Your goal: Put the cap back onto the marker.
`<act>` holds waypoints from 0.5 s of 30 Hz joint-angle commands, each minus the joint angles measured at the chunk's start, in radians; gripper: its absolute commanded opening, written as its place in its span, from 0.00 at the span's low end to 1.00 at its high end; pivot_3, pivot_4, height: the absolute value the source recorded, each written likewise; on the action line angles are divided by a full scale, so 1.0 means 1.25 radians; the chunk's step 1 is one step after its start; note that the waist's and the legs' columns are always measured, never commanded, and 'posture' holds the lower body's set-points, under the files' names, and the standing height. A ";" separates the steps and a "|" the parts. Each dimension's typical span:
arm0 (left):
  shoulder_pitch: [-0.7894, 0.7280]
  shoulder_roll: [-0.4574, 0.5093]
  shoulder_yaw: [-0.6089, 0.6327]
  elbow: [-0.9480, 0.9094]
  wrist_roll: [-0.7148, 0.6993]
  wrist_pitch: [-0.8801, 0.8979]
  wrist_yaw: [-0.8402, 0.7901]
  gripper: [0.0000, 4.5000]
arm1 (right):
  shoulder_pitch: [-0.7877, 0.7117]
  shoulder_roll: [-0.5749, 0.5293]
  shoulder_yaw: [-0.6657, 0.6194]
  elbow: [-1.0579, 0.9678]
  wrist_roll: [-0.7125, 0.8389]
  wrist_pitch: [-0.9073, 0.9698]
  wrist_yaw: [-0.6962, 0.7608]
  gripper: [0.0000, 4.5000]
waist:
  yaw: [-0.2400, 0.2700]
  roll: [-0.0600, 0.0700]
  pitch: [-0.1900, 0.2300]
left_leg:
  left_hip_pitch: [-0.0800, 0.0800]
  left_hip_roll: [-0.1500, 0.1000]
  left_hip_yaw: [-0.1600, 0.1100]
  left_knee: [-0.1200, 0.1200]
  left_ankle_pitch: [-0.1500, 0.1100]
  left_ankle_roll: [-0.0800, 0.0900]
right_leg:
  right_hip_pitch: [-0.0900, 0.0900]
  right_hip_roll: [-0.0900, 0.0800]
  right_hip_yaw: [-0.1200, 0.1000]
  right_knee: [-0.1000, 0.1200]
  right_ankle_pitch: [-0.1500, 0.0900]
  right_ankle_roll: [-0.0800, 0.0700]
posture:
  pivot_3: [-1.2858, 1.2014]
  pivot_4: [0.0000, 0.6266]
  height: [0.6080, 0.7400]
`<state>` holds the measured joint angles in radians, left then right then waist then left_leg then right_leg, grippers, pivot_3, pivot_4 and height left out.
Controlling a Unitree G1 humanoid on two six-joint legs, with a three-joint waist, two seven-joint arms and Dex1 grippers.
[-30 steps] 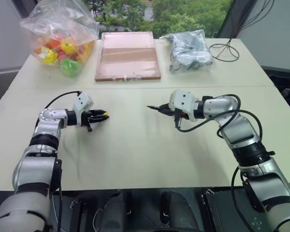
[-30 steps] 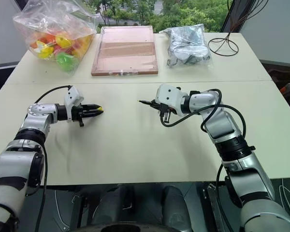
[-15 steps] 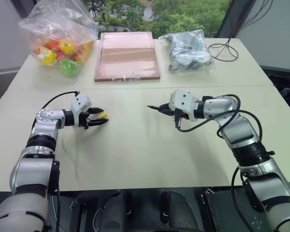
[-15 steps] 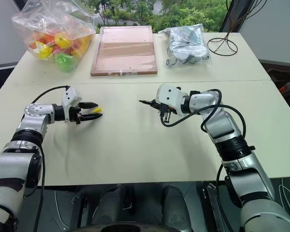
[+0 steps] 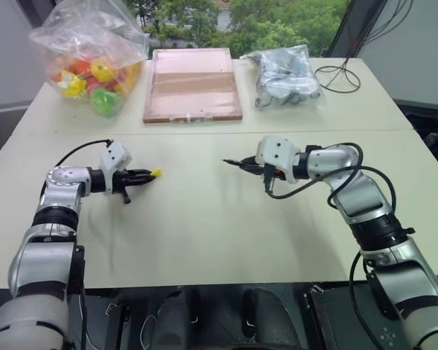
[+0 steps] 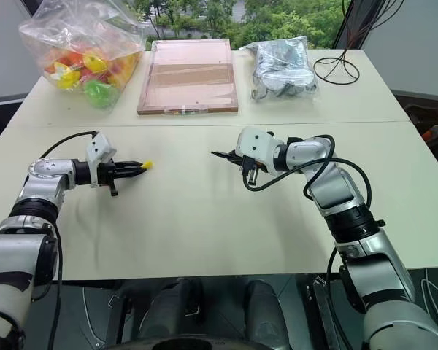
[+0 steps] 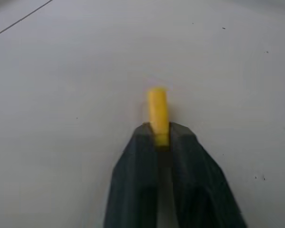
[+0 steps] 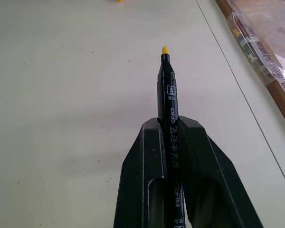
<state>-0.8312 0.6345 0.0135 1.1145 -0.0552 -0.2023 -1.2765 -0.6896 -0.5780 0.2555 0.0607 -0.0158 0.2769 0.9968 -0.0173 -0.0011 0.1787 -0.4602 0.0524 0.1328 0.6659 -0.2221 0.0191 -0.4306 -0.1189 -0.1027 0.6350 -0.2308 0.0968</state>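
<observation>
The small yellow cap (image 7: 157, 111) is pinched between the tips of my left gripper (image 5: 147, 174), which is shut on it just above the table at the left. Most of the cap sticks out past the fingertips (image 7: 180, 137), pointing toward the right arm. My right gripper (image 5: 245, 165) is shut on the thin black marker (image 8: 168, 107), whose small yellow tip (image 8: 165, 50) points toward the left gripper. In the head views the marker (image 6: 223, 155) hangs level over the table's middle. A wide gap of bare table separates cap and marker tip.
At the back of the table stand a clear bag of coloured toys (image 5: 91, 62), a flat brown box (image 5: 193, 84) and a bag of grey items (image 5: 285, 76). Black looped cables (image 5: 339, 73) lie at the back right. A seam (image 5: 204, 133) crosses the table.
My left gripper opened around the cap and has shut again, now gripping it by one end at the fingertips. The left hand has drawn slightly leftward. The right arm and marker have not moved.
</observation>
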 commanded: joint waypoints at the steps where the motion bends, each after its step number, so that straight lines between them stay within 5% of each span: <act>1: 0.021 0.001 -0.015 0.001 0.017 0.007 -0.007 0.00 | -0.015 -0.004 -0.023 -0.007 0.011 -0.016 -0.004 0.00 | 0.000 0.000 0.000 | 0.000 0.000 0.000 0.000 0.000 0.000 | 0.000 0.000 0.000 0.000 0.000 0.000 | 0.52 0.24 1.00; 15: -0.183 -0.054 -0.056 -0.186 0.012 -0.070 -0.059 0.00 | -0.195 -0.101 0.005 0.172 -0.018 -0.221 0.146 0.00 | 0.004 -0.001 0.001 | -0.001 0.000 0.000 0.001 0.001 -0.002 | 0.000 0.000 0.000 0.000 0.000 0.000 | 0.52 0.24 1.00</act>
<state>-1.0372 0.5662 -0.0490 0.9286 -0.0402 -0.2599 -1.3416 -0.9094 -0.6977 0.2669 0.2704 -0.0358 0.0329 1.1615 -0.0117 -0.0021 0.1796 -0.4615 0.0521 0.1331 0.6667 -0.2208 0.0170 -0.4309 -0.1190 -0.1027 0.6346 -0.2307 0.0970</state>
